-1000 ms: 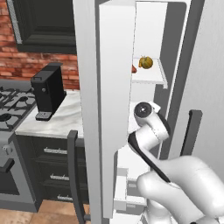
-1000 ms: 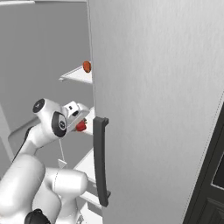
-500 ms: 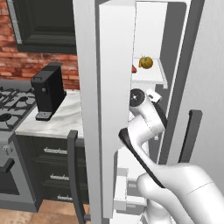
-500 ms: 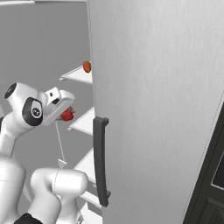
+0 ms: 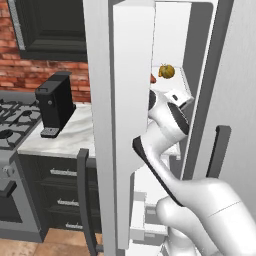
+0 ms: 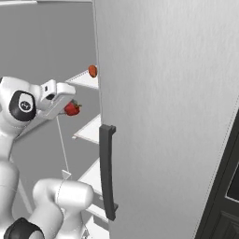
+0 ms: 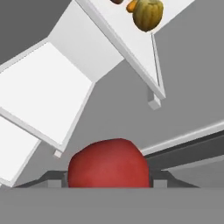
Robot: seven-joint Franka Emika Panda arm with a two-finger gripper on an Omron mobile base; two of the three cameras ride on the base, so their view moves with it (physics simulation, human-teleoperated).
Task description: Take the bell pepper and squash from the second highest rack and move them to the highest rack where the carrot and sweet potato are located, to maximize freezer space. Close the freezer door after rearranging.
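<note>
Right base view: end effector (image 6: 66,107) clamps bell pepper (image 6: 72,108), stem pointing right

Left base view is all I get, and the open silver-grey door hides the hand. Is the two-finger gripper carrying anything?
Observer: Yes. In the right base view the gripper is shut on a small shiny red bell pepper.
Operator: Is it over the top shelf yet?
Observer: No. In that view the pepper hangs lower than the flat white top shelf and short of its front edge.
</note>
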